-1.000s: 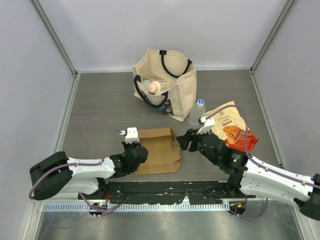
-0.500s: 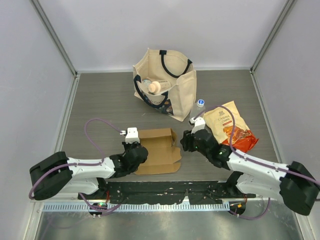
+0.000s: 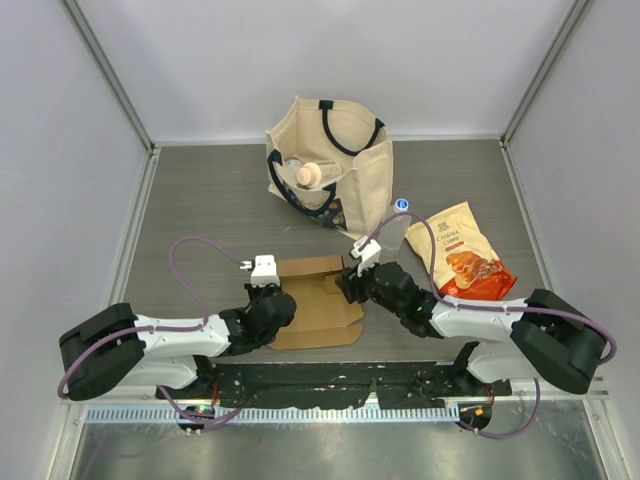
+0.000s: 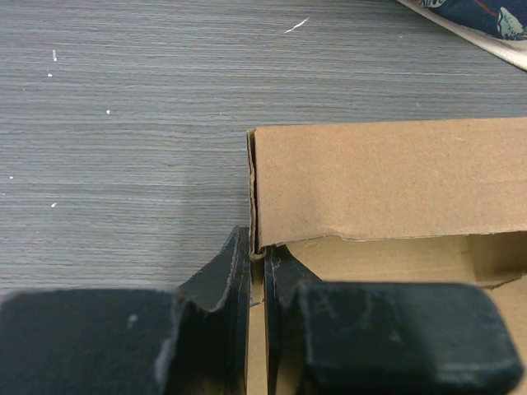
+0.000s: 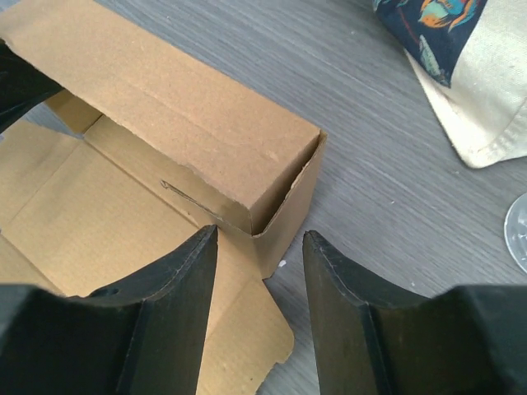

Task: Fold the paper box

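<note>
left end effector (image 4: 257,251): clenched on the paper box (image 4: 387,181), its fingers pinching the thin card at the left end, where the raised far wall begins. it has not moved over the last second.
right end effector (image 5: 259,237): released, jaws spread apart, straddling the right-hand corner of the raised far wall. no contact with the card shows.
what changed: a second ago the right end effector was higher up, just off the box's right end. it has since swung left and now sits at the box's right end. the box itself has not shifted.
paper box: lies near the middle of the desk (image 3: 200,200), between the two end effectors and nearer than the tote bag (image 3: 365,190). the base is flat, the far long wall stands up, and the near flaps lie flat and open.
other things: a clear bottle (image 3: 399,212) stands just right of the tote bag, on the far side of the right arm.
meaning for the task: the box looks braced on its left end, and the right arm looks placed to take the right corner or end wall. folding seems early, with most panels not yet raised.
risk: the thin card could buckle or slide if the right jaws close away from a crease.
</note>
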`<move>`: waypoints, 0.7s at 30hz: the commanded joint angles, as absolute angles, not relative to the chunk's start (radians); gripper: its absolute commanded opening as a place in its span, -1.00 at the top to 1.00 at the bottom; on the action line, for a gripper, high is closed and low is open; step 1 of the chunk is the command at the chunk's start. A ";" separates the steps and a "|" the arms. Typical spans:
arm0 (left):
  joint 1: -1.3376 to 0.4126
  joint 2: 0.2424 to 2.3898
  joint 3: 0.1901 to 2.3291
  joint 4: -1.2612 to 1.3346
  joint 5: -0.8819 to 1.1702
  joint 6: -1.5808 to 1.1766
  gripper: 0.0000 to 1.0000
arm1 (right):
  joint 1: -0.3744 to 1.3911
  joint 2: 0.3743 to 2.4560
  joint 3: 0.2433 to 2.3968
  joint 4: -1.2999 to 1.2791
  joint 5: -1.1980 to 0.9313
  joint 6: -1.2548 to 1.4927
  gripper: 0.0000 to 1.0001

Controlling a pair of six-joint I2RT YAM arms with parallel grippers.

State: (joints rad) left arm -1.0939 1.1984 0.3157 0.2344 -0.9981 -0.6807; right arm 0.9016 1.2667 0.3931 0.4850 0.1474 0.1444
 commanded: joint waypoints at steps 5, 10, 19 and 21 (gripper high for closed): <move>-1.100 1.184 0.339 0.262 -1.023 -0.693 1.00 | 0.959 1.360 0.359 0.764 0.371 0.038 0.00; -1.100 1.184 0.339 0.264 -1.023 -0.686 1.00 | 1.006 1.474 0.365 0.870 0.466 0.012 -0.01; -1.101 1.186 0.339 0.273 -1.020 -0.690 1.00 | 1.070 1.650 0.417 1.028 0.741 0.005 0.31; -1.101 1.186 0.342 0.275 -1.017 -0.692 1.00 | 1.095 1.686 0.434 1.068 0.779 -0.038 0.38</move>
State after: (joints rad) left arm -1.0958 1.1984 0.3157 0.2382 -0.9867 -0.6781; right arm 1.0546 1.6321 0.3828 0.9203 0.6056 0.0158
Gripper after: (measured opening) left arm 0.107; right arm 0.342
